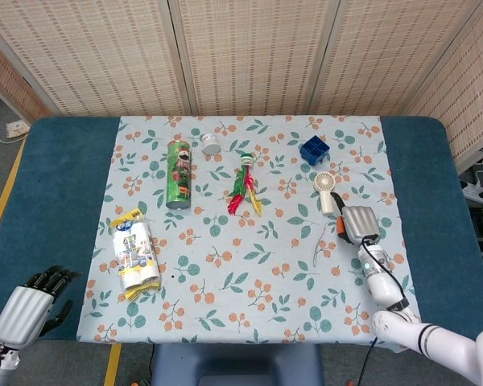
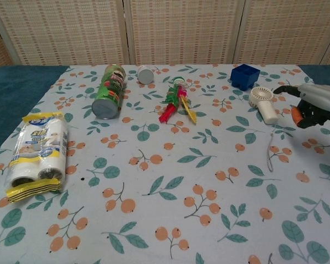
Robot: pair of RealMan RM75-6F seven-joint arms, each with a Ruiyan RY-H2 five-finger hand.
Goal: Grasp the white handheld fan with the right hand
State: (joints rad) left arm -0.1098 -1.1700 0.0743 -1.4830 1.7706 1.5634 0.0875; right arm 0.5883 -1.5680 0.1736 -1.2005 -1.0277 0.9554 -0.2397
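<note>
One small blue bin point(image 1: 314, 150) stands near the far edge of the floral tablecloth point(image 1: 249, 273); its contents cannot be made out. A green canister point(image 1: 177, 173) lies on its side with a white cap point(image 1: 211, 143) just beyond it, and a pack of rolls point(image 1: 135, 251) rests in its yellow wrapper. The white handheld fan point(image 1: 328, 190) lies flat on the cloth just in front of the bin, handle toward the robot. The right hand point(image 1: 357, 224) hovers just beside the handle's end, apart from it, holding nothing, fingers loosely curled downward. The left hand point(image 1: 32, 304), fingers curled, sits off the table's near corner.
</note>
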